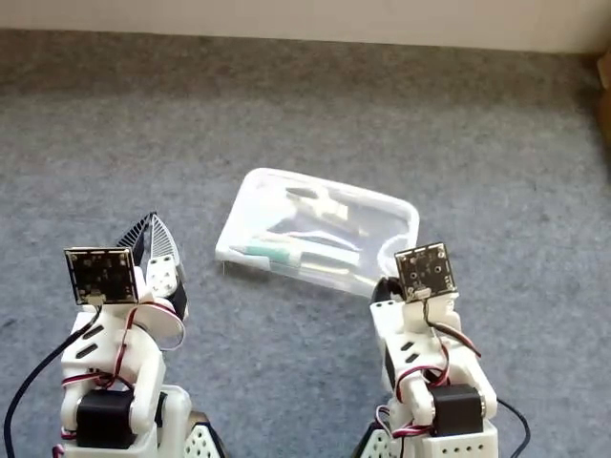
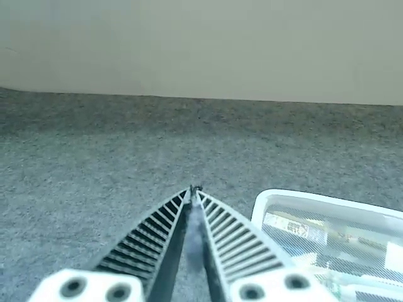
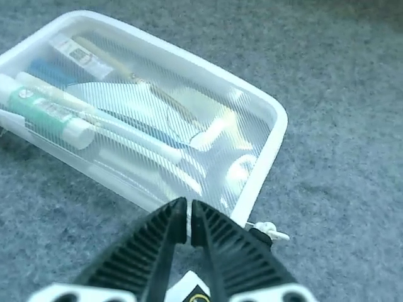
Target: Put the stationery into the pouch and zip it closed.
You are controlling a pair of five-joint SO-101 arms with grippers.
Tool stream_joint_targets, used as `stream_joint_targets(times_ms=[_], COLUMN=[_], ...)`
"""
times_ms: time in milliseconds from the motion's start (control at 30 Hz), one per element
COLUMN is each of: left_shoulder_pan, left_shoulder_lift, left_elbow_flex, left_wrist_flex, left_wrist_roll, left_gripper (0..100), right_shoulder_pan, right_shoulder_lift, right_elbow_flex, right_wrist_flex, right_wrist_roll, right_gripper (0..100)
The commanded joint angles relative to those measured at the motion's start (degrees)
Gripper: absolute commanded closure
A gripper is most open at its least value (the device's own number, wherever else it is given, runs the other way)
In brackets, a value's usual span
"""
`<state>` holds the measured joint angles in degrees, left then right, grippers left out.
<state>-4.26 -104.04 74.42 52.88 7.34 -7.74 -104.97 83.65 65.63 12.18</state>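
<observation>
High view: white left arm (image 1: 124, 372) and right arm (image 1: 434, 382) stand nearest on a grey, carpet-like worktop (image 1: 477, 124). The left jaws are black-and-white ribbed wedges pressed together to a point. They hold nothing and hang over bare worktop beside the pouch's short end, apart from it. The right jaws are drawn together but for a hairline slit and grip nothing. Their tips sit at the pouch's near corner by a small white zip pull (image 3: 269, 233); whether they touch it cannot be told. The pouch (image 1: 409, 208) lies flat mid-worktop, a rounded rectangle of clear, finely striped plastic with white trim. Inside lie a green-and-white tube (image 3: 44, 108), a white stick (image 3: 135, 141) and a tan pen (image 3: 135, 80). A pale wall (image 2: 201, 44) rises beyond.
</observation>
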Motion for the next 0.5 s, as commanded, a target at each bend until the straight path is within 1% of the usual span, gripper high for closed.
stream_joint_targets(times_ms=[0, 200, 333, 467], left_shoulder_pan=[-0.1, -0.3, -0.4, -0.4], left_shoulder_lift=[-0.4, -0.4, -0.4, -0.4], left_elbow_flex=[-2.9, -2.9, -0.7, 2.9], left_wrist_flex=[-0.1, -0.2, 0.1, 0.2], left_wrist_roll=[-0.8, -0.9, -0.9, -0.9], left_gripper=[99, 99, 99, 99], right_shoulder_pan=[0.7, 0.7, 0.7, 0.7], right_shoulder_lift=[-0.5, -0.5, -0.5, -0.4], right_elbow_flex=[1.8, 2.3, 2.3, 2.5], right_wrist_flex=[-4.3, -4.6, -4.6, -7.4], right_wrist_roll=[-0.4, -0.4, -0.1, 0.0], right_gripper=[99.3, 99.3, 99.2, 99.1])
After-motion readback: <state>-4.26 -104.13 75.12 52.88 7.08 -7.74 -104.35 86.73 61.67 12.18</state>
